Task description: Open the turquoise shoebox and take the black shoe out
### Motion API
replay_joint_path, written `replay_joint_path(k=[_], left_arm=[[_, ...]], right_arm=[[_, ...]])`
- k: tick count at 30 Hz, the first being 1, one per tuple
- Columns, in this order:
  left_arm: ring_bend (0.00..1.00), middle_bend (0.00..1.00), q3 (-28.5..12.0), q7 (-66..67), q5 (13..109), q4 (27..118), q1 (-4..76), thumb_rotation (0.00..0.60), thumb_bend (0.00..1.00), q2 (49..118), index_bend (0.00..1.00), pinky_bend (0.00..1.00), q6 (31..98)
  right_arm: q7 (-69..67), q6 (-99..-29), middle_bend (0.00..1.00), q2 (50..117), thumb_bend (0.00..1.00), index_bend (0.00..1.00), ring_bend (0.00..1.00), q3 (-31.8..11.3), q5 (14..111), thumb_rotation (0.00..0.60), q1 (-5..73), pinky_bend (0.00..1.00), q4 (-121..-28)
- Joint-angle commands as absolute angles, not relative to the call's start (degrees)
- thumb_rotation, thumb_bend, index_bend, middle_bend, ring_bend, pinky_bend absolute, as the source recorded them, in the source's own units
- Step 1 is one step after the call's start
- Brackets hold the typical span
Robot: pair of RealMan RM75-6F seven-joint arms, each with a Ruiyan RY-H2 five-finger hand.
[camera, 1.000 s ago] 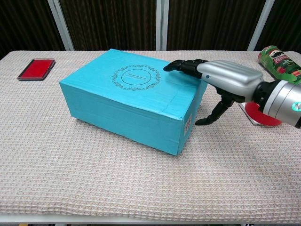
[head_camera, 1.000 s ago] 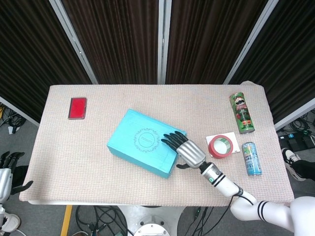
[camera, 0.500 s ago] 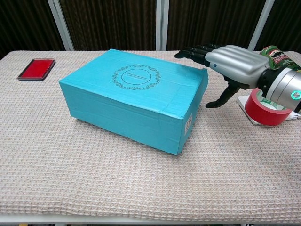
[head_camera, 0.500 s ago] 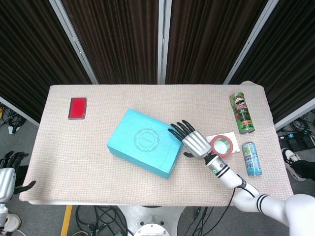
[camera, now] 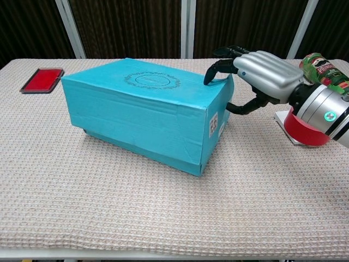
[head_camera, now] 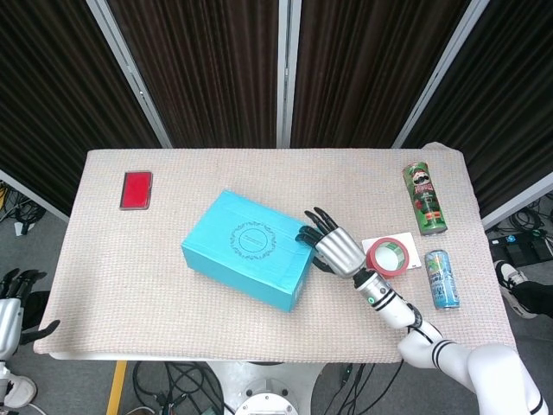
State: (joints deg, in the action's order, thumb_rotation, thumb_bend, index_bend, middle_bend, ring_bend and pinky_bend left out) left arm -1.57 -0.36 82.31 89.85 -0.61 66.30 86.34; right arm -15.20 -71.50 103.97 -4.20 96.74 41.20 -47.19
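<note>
Turquoise shoebox lid now raised at front vs 0.5 s ago. Right hand hooks lid edge w/ fingertips, thumb below. Lid lifting, shoe unseen. Left hand idle, fingers apart.

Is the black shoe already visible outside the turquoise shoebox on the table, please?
No, the turquoise shoebox is still covered by its lid, and no shoe shows on the table in the chest view.
</note>
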Motion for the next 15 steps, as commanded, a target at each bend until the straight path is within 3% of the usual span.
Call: replay_joint_path(k=[1,11,15], left_arm=[[0.08,0.16,-1.5,-0.3,82.4,89.9,-0.6,0.600,0.02,66.2,0.21,0.18,86.3],[0.08,0.16,-1.5,-0.3,81.7,90.6,-0.1,0.600,0.02,65.7,0.21,0.18,84.8],[0.08,0.16,-1.5,-0.1,81.7,90.8,0.0,0.600,0.02,65.6,0.21,0.18,84.7]], right_arm=[[-24.9,-69.0,0.32,101.7,0.40,0.42,0.00,-6.4,91.6,0.600,40.4,0.00,-53.7],[-50.8,-53.4,0.32,91.9,0.36,0.42,0.00,-15.7,74.1,0.600,39.9,0.00,-74.2],[-60.3,-47.8,0.32,90.6,0.35,0.36,0.00,-19.8,68.1,0.600,39.8,0.00,-76.7]])
